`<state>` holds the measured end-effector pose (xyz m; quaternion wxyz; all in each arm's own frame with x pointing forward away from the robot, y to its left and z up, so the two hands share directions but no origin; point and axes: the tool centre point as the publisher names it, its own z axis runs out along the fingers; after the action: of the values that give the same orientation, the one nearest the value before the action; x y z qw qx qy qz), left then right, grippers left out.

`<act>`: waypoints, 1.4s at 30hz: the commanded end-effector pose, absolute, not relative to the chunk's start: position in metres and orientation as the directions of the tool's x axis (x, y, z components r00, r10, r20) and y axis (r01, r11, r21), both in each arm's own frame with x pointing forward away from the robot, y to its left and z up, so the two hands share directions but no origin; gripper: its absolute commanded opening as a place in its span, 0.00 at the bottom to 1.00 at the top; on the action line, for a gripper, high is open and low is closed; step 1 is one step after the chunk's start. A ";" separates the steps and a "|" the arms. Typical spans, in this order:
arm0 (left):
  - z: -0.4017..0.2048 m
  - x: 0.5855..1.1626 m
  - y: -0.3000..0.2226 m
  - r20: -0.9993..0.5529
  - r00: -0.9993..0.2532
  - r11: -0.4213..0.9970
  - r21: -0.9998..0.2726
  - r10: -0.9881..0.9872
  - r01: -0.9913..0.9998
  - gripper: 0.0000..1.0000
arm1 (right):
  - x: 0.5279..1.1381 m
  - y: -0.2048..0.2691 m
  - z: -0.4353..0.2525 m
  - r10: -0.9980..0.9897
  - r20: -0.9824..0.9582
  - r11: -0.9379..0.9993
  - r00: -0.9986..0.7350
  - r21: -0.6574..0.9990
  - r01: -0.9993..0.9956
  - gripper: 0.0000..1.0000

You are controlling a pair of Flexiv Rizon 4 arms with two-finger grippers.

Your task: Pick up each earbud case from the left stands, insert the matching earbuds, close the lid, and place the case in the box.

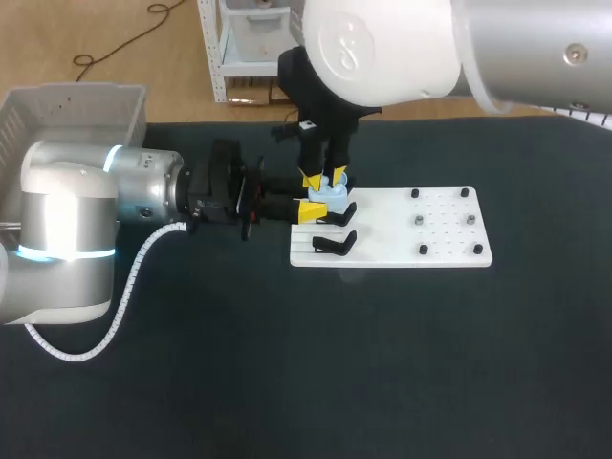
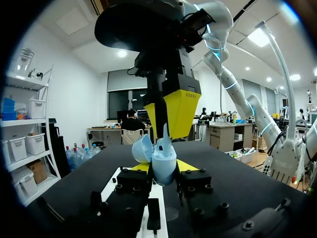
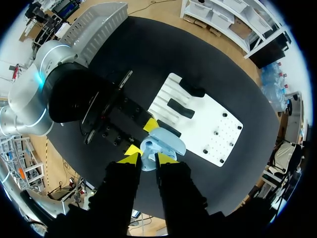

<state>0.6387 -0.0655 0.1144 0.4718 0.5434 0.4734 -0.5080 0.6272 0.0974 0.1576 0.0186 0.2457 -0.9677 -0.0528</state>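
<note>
Two grippers: both meet at one case (image 1: 331, 196), over the board's (image 1: 440, 239) left end.
Left gripper (image 2: 163, 168): clamped on the case body from both sides, lid swung open and facing up.
Right gripper (image 3: 148, 159): straight down from above, tips pinched on what looks like a pale blue earbud (image 2: 165, 133) at the case's mouth.
Case: held just above the stands (image 1: 335, 244), well away from the box (image 1: 86, 110).
Why: one arm braces so the other can press in.
Next, I'd say: seat it, shut the lid.
</note>
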 end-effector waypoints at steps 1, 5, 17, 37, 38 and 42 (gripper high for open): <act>0.114 0.639 -0.065 -0.999 0.036 -0.108 0.032 0.035 0.994 0.00 | 0.628 0.099 0.156 -0.474 0.008 0.876 -0.880 0.108 -0.471 0.00; 0.114 0.639 -0.065 -0.999 0.036 -0.108 0.032 0.035 0.994 0.00 | 0.629 0.099 0.156 -0.473 0.006 0.876 -0.881 0.108 -0.469 0.00; 0.114 0.639 -0.065 -0.999 0.036 -0.108 0.032 0.035 0.994 0.00 | 0.633 0.101 0.153 -0.474 0.009 0.876 -0.881 0.110 -0.470 0.00; 0.114 0.639 -0.065 -0.999 0.036 -0.108 0.032 0.035 0.994 0.00 | 0.628 0.105 0.163 -0.491 0.021 0.868 -0.871 0.101 -0.486 1.00; 0.114 0.639 -0.065 -0.999 0.036 -0.108 0.032 0.035 0.994 0.00 | 0.626 0.104 0.166 -0.491 0.016 0.868 -0.871 0.101 -0.487 1.00; 0.114 0.639 -0.065 -0.999 0.036 -0.108 0.032 0.035 0.994 0.00 | 0.623 0.098 0.180 -0.484 -0.008 0.869 -0.875 0.111 -0.482 1.00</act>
<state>0.6388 -0.0654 0.1143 0.4718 0.5433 0.4734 -0.5080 0.6320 0.1082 0.1716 0.0210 0.2521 -0.9662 -0.0487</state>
